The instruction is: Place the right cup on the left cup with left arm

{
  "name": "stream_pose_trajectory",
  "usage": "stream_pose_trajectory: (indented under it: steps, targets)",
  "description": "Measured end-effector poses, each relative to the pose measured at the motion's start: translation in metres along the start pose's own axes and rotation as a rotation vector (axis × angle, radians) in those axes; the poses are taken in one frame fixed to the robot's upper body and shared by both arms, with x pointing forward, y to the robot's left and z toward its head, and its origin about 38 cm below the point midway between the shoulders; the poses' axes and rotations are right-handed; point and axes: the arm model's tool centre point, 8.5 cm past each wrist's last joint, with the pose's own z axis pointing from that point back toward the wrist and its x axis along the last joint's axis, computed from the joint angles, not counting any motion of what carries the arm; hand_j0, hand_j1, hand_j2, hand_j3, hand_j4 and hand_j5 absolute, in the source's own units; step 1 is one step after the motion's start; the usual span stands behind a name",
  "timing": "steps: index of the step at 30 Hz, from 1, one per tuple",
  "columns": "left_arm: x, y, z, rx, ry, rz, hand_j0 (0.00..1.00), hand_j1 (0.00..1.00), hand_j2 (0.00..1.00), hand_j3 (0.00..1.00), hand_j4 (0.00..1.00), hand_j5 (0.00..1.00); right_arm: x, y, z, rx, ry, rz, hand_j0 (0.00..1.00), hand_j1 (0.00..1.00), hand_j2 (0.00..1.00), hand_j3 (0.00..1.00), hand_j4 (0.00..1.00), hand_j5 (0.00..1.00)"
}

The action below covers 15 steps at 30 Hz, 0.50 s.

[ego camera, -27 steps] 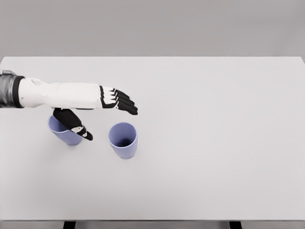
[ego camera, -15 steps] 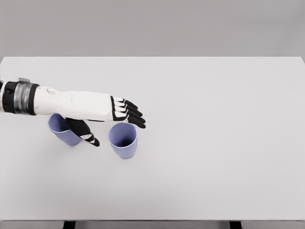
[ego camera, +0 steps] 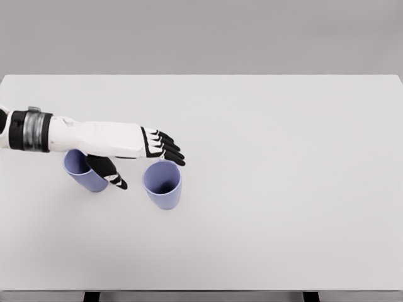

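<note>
Two lavender cups stand upright on the white table (ego camera: 283,157). The right cup (ego camera: 163,185) sits with its mouth open to the camera. The left cup (ego camera: 82,171) is partly hidden under my left forearm. My left hand (ego camera: 146,165) hovers open just behind and left of the right cup. Its black fingers (ego camera: 165,146) reach over the cup's far rim, and the thumb (ego camera: 112,177) hangs down between the two cups. The hand holds nothing. My right arm is out of view.
The white table spreads wide to the right and front of the cups. Its front edge runs along the bottom of the picture, with dark legs below it.
The left hand first slid right and toward the right cup, then drew back slightly left; its fingers now lie at the cup's far rim. Both cups stayed in place.
</note>
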Motion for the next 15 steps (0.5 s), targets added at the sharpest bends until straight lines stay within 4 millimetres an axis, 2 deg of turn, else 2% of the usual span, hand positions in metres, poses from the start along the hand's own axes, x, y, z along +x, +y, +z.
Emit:
stream_pose_trajectory:
  steps: [7,11,15]
  targets:
    - [-0.006,0.001,-0.006,0.011,-0.001,0.008,1.0,1.0,1.0,1.0,1.0,1.0,0.0,0.0,0.0,0.0,0.0,0.0,1.0,1.0,1.0,1.0,1.0,1.0]
    - [-0.013,-0.018,-0.015,-0.001,-0.001,0.049,1.0,1.0,1.0,1.0,1.0,1.0,-0.001,0.0,0.0,0.0,0.002,0.0,1.0,1.0,1.0,1.0,1.0,1.0]
    - [-0.014,-0.018,-0.022,-0.004,-0.006,0.037,1.0,1.0,1.0,1.0,1.0,1.0,-0.001,0.0,0.0,0.0,0.001,0.0,1.0,1.0,1.0,1.0,1.0,1.0]
